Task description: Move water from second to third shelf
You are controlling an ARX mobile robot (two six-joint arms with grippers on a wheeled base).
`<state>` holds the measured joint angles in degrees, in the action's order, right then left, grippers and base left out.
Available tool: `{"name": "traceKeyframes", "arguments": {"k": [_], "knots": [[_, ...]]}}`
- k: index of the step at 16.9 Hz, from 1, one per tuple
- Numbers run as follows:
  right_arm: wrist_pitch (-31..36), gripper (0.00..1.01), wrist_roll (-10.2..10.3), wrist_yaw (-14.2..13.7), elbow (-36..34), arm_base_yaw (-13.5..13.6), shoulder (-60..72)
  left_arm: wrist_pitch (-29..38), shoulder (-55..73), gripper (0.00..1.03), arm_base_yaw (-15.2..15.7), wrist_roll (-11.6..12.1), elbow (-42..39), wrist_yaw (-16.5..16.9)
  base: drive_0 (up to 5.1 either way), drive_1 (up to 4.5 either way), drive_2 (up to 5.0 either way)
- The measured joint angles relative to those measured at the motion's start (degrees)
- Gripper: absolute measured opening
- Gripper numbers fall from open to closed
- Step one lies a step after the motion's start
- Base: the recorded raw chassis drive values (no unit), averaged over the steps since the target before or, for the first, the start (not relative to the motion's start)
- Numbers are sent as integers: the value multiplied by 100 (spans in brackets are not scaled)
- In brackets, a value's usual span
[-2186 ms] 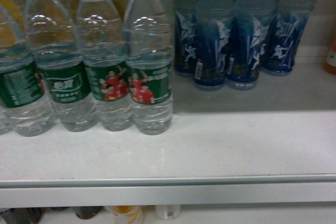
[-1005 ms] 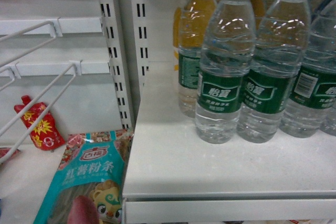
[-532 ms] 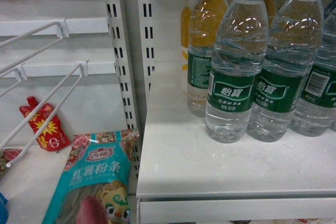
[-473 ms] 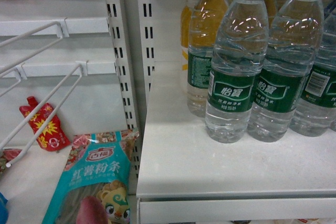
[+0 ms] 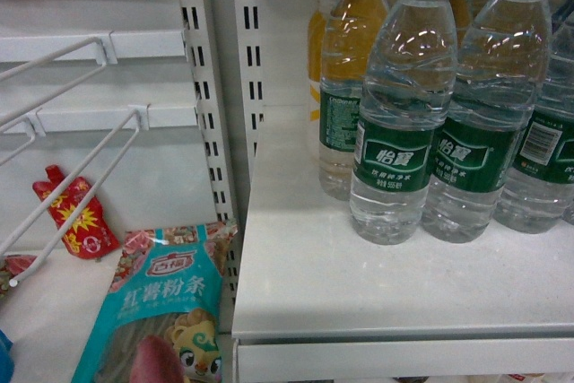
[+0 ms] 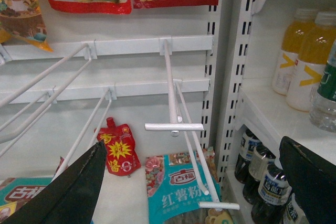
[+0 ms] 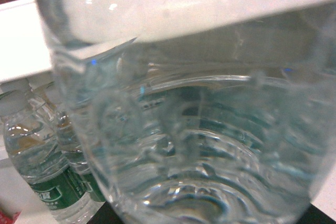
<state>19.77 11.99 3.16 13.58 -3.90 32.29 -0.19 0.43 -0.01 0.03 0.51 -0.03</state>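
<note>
- White shelf [image 5: 359,284]: fills the right and lower right of the head view. About two seconds ago this view faced the middle of the shelf, with dark-blue bottles at upper right. It now shows the shelf's left end, and the framing has barely altered over the last half second. Judged: the swing has settled.
- Wire hooks [image 5: 81,168]: left half of the head view, mostly bare. They were absent from the oldest view and have been present for the last second.
- The water [image 7: 199,129]: a clear ribbed bottle filling nearly the whole right wrist view, too close to show any label. Judged: lifted off the shelf and carried by the right arm, with placement on the third shelf not yet done.
- Row of water bottles [image 5: 399,132]: green labels, upper right of the head view, standing on the white shelf and touching side to side.
- Orange drink bottles [image 5: 345,42]: behind the row, top centre.
- Teal noodle packet [image 5: 166,293]: lower left.
- Left gripper [image 6: 192,145]: dark fingers at the lower corners of its own view, wide apart and holding nothing.
- Right gripper: dark fingers at the lower edge of its own view, on either side of the bottle and holding it.
- Red pouch [image 5: 67,213]: left edge, behind the hooks.
</note>
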Motion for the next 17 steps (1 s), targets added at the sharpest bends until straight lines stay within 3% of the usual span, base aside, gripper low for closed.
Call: {"name": "traceKeyframes", "arguments": {"k": [3, 9, 11, 14, 17], "knots": [[131, 40, 2, 111, 13, 466, 706, -2, 0, 98, 0, 0, 0, 0, 0, 0, 0], [1886, 40, -153, -393, -166, 929, 2398, 0, 0, 98, 0, 0, 0, 0, 0, 0, 0], [2243, 40, -151, -433, -162, 988, 2754, -2, 0, 98, 0, 0, 0, 0, 0, 0, 0], [2050, 39, -129, -463, -133, 1064, 2608, -2, 0, 98, 0, 0, 0, 0, 0, 0, 0], [1823, 39, -166, -94, -212, 776, 2144, -2, 0, 98, 0, 0, 0, 0, 0, 0, 0]]}}
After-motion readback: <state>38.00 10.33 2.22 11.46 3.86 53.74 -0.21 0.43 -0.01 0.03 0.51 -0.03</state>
